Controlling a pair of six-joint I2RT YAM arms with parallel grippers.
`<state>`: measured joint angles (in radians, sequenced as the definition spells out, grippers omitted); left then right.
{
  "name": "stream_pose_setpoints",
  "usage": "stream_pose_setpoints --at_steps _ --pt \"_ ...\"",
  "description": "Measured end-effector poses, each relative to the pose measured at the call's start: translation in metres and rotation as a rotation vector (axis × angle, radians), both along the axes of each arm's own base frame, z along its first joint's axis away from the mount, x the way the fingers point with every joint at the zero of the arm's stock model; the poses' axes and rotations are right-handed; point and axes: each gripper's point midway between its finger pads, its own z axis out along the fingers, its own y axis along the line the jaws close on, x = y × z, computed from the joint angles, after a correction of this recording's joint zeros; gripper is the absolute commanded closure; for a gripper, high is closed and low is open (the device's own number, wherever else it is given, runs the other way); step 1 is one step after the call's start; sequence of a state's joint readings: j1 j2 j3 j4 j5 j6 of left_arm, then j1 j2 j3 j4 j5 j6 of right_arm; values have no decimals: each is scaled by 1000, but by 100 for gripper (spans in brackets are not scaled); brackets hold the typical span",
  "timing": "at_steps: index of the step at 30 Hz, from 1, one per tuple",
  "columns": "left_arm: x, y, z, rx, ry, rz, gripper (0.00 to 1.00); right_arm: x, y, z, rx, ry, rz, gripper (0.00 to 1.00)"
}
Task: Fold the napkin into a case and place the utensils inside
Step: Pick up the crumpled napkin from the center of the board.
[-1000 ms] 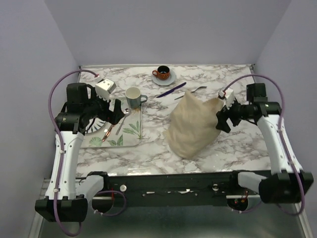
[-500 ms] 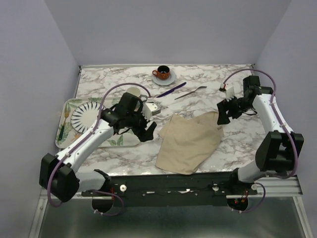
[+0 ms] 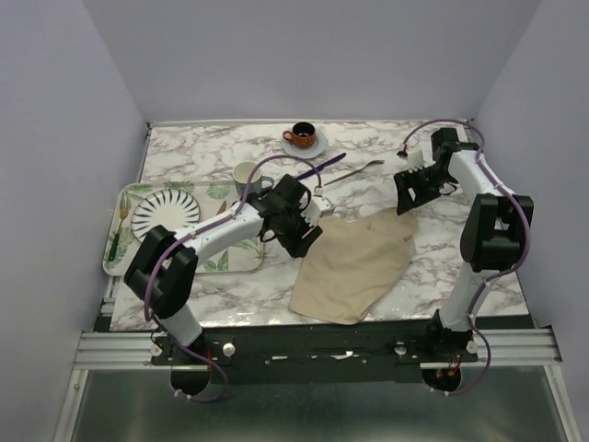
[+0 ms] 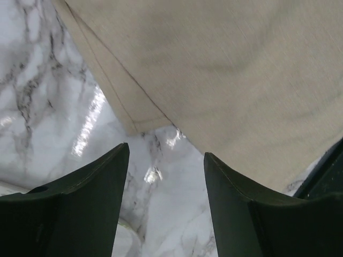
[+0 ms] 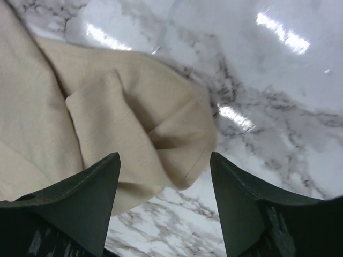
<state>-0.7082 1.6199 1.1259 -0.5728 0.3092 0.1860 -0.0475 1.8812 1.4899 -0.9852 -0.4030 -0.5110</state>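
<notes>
The left gripper looks down at a shiny white marble table with grey lines in it, and its two dark fingers poke up from the bottom, wide apart with nothing between them. A big beige napkin covers the top and the right side. One sewn corner of the napkin points down at the gap between the fingers, lying flat on the table, and the cloth edge then runs down to the right behind the right-hand finger.
</notes>
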Motion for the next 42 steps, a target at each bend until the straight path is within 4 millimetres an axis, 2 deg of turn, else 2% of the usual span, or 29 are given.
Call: stream_pose_setpoints --at_steps 2,4,6,7,10,14,18,20,21,23,24,25,26,27,28,30,32,35,38,39,41,42 --pt "17 -10 4 -7 -26 14 28 20 -3 -1 -15 -25 -15 25" --pt "28 -18 6 -6 -33 28 26 32 -7 -5 -34 -32 -25 27" --pt "47 -32 10 -15 -52 41 24 39 -11 -13 -55 -28 -32 29" --pt "59 -41 12 -24 -67 50 24 39 -13 -16 -63 -19 -34 32" --pt "78 -55 10 -30 -82 62 23 37 -16 -23 -83 1 -37 37" --pt "102 -71 -3 -17 -90 87 24 31 -19 -30 -101 22 -41 43" --pt "115 -75 -24 21 -82 113 27 22 -20 -44 -106 66 -39 51" --pt "117 -74 -35 42 -74 122 30 20 -20 -49 -106 83 -40 62" --pt "118 -73 -39 53 -71 126 36 19 -20 -53 -106 93 -39 65" --pt "117 -72 -46 66 -60 128 44 16 -20 -57 -104 107 -40 78" --pt "117 -72 -48 69 -58 128 55 15 -20 -58 -105 113 -37 85" --pt "117 -72 -48 69 -57 127 62 14 -19 -59 -103 116 -37 98" --pt "117 -71 -49 71 -55 128 70 14 -19 -59 -103 120 -42 99" --pt "117 -72 -48 68 -52 130 89 14 -19 -59 -100 118 -38 99" --pt "117 -72 -48 68 -53 129 100 14 -18 -59 -97 120 -45 99" --pt "117 -72 -45 73 -49 125 100 14 -17 -58 -89 121 -45 99" --pt "122 -76 -38 66 -61 123 100 14 -15 -56 -79 118 -50 99" --pt "133 -81 -16 37 -92 124 100 15 -14 -43 -62 93 -61 99" --pt "146 -82 30 -24 -155 105 100 18 -15 -15 -37 37 -84 99" --pt "148 -78 51 -47 -184 95 100 20 -19 0 -24 6 -101 99" --pt "144 -71 88 -86 -231 64 100 23 -31 27 -7 -61 -139 99" --pt "137 -64 115 -118 -274 20 100 22 -37 37 -1 -85 -154 99"
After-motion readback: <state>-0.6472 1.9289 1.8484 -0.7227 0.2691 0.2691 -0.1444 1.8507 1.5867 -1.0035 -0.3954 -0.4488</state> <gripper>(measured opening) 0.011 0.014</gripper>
